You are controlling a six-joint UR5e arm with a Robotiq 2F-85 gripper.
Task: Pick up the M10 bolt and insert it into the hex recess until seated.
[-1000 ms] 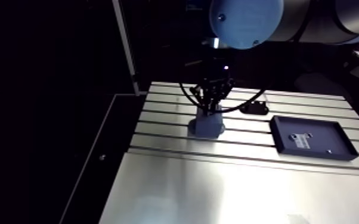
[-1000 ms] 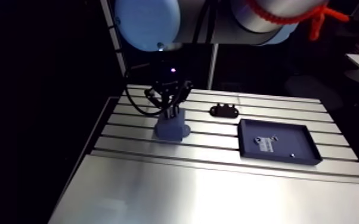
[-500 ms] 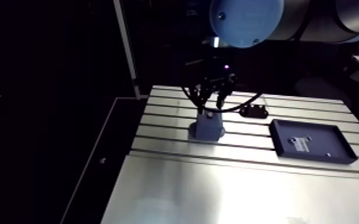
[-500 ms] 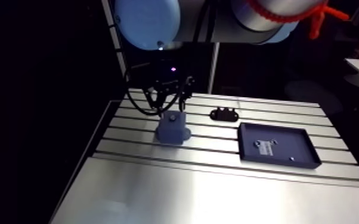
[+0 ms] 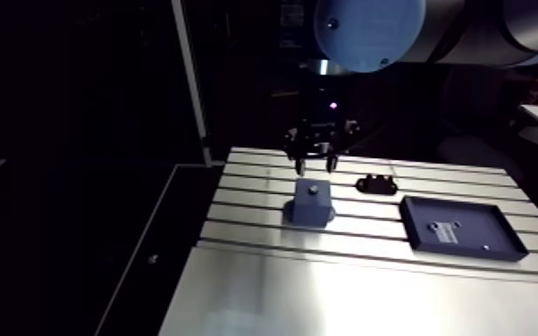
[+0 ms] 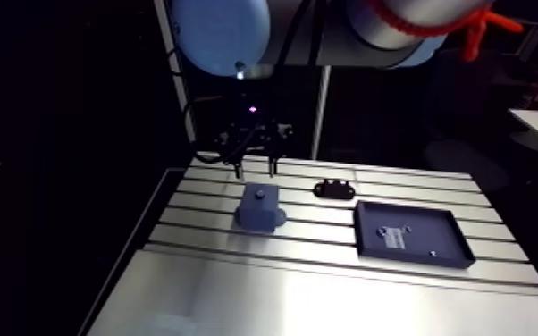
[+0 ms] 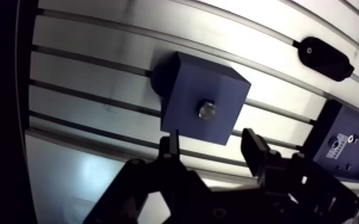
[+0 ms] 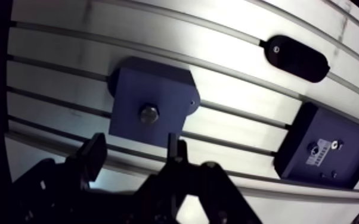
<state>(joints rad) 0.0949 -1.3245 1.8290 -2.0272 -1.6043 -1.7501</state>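
On slotted table (image 5: 264, 295): dark tray (image 5: 469, 219) with small parts inside, well apart from blue block (image 5: 311, 204). Gripper (image 7: 213, 146) hovers above block, released, fingers (image 7: 254, 149) spread, gripping nothing. Black bracket (image 5: 375, 184) near tray. Bolt (image 7: 206, 110) sits in block's top centre, head showing.
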